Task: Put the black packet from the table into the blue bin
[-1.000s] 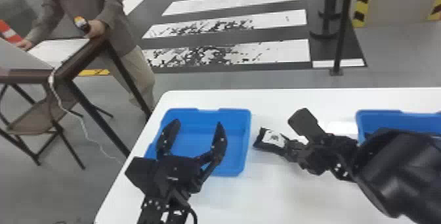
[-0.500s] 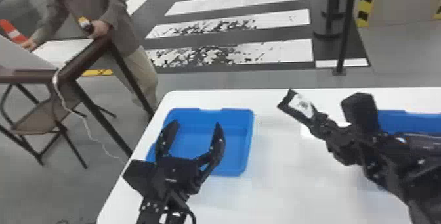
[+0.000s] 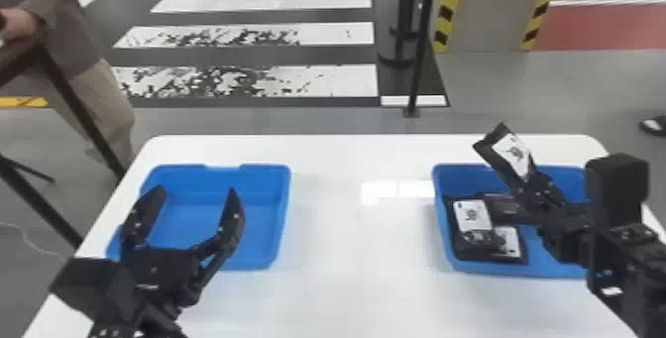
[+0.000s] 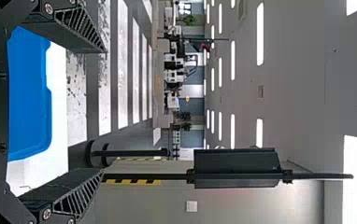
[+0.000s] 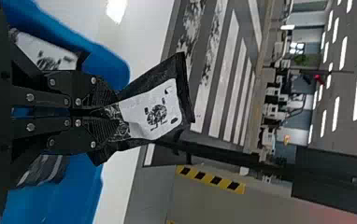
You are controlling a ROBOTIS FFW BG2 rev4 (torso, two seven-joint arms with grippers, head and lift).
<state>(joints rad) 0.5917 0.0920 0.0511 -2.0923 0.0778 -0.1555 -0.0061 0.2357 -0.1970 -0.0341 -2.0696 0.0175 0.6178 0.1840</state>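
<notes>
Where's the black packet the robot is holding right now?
In the head view, the black packet is on the right, pinched in the right gripper and held up over the right-hand blue bin.

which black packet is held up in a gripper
The black packet pinched between the right gripper's closed fingers; the other packets lie in the blue bin on the right.

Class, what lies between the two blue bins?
In the head view, white tabletop with a bright reflection lies between the left bin and the right bin.
</notes>
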